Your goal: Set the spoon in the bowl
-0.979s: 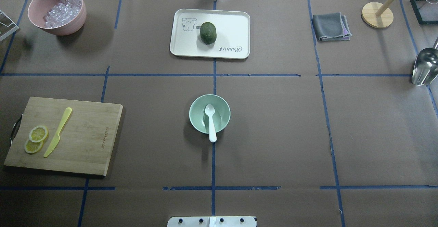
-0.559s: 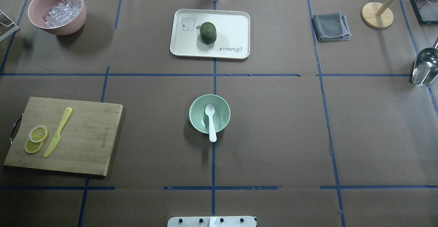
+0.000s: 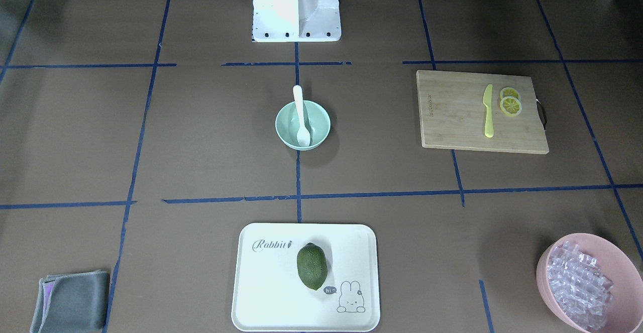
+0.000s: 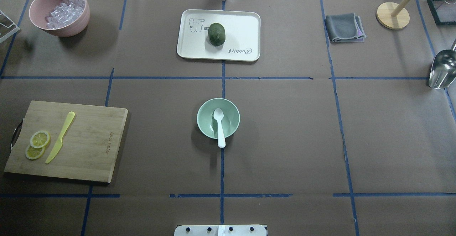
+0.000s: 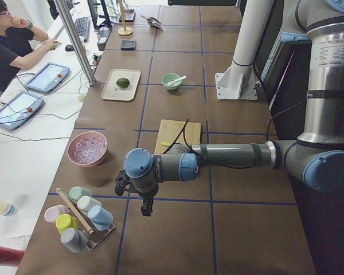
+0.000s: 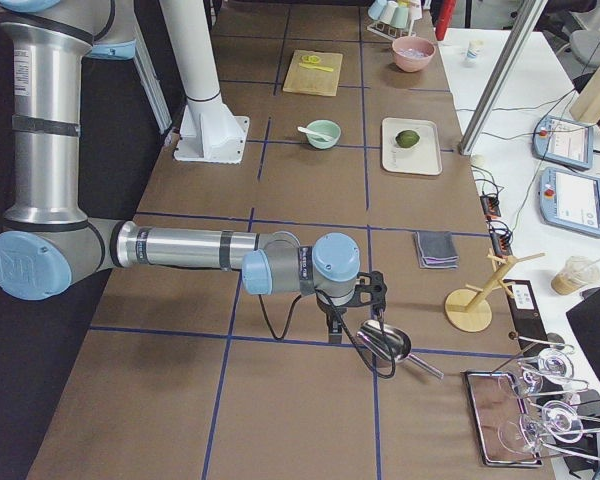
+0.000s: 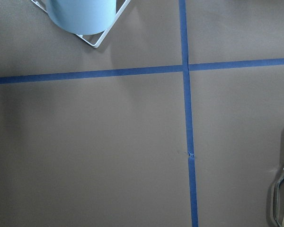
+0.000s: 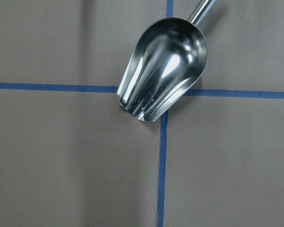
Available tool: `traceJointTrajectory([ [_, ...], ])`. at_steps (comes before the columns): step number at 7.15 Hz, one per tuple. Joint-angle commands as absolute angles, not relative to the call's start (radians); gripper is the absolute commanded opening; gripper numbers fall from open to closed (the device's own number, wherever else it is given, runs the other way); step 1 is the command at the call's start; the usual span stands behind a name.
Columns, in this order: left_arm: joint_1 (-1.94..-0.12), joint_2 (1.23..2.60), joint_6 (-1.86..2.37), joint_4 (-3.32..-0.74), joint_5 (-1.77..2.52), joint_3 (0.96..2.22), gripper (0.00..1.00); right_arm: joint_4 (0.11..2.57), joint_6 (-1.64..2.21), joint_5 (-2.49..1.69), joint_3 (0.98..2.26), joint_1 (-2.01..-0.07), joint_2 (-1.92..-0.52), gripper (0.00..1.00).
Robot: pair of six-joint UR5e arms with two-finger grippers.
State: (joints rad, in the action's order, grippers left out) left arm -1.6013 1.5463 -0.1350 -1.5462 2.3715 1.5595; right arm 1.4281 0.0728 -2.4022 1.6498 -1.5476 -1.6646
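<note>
The white spoon [image 4: 219,125] lies in the mint-green bowl [image 4: 203,112] at the table's middle, scoop inside, handle resting over the near rim and sticking out toward the robot. Both also show in the front view, spoon [image 3: 300,117] in bowl [image 3: 320,123]. My left gripper [image 5: 144,207] hangs over the table's left end, far from the bowl, and shows only in the left side view. My right gripper [image 6: 332,335] hangs over the right end beside a metal scoop [image 8: 163,66], and shows only in the right side view. I cannot tell whether either is open or shut.
A wooden cutting board [image 4: 89,140] with a yellow knife [image 4: 60,136] and lemon slices [image 4: 37,144] lies at the left. A pink bowl [image 4: 60,29] of ice cubes, a white tray [image 4: 242,29] with a green fruit [image 4: 216,33], a grey cloth [image 4: 343,27] and a wooden stand [image 4: 392,15] stand at the back.
</note>
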Motion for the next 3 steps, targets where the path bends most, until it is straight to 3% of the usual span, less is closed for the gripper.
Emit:
traceJointTrajectory([
  [1, -1.6, 1.546, -0.135, -1.546, 2.372, 1.559, 1.0, 1.428, 0.072, -2.401, 1.647, -1.548, -1.664, 1.0],
  [3, -1.6, 1.548, -0.135, -1.546, 2.372, 1.559, 1.0, 1.428, 0.072, -2.401, 1.646, -1.548, -1.664, 1.0],
])
